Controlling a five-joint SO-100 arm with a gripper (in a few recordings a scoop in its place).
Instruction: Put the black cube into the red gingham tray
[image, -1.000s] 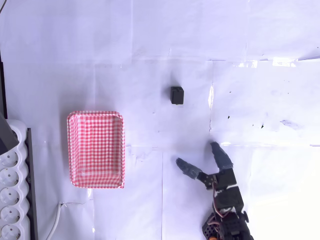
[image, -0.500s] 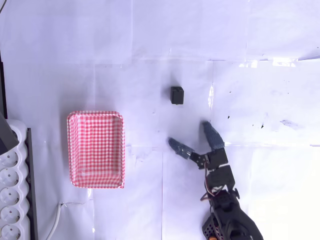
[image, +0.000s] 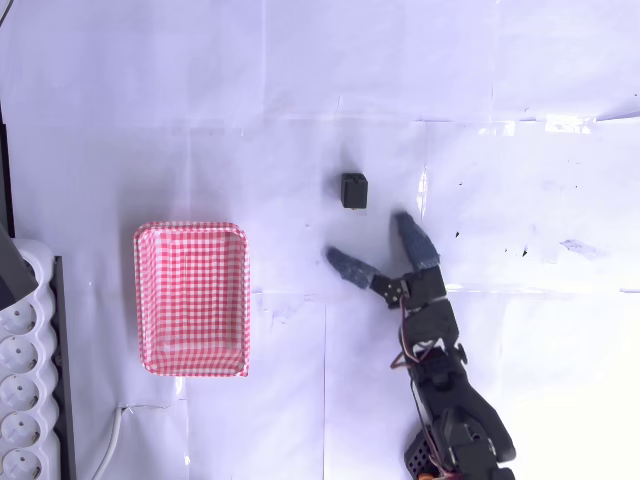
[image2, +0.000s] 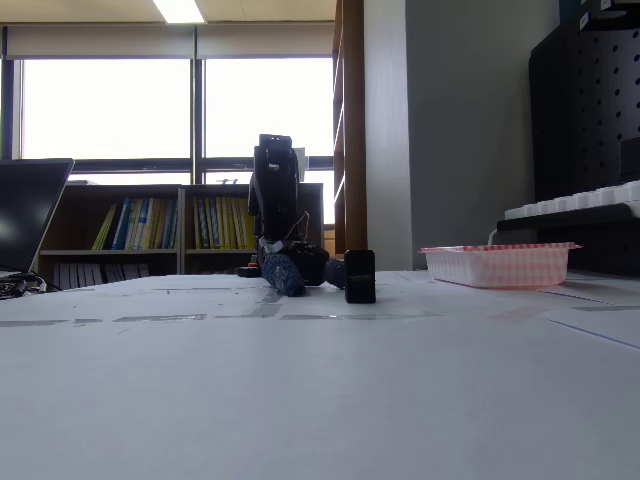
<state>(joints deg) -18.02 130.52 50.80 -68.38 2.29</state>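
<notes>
- Your gripper (image: 372, 246) had its grey-blue fingers spread wide apart, holding nothing, low over the table (image: 520, 380).
- The opening faced the black cube (image: 354, 190), which sat on the table just beyond the fingertips, untouched; that spread looked set to straddle it.
- In the fixed view the cube (image2: 359, 276) stood upright in front of the gripper (image2: 306, 272).
- The red gingham tray (image: 191, 298) lay well to the cube's left in the overhead view, with nothing inside it.
</notes>
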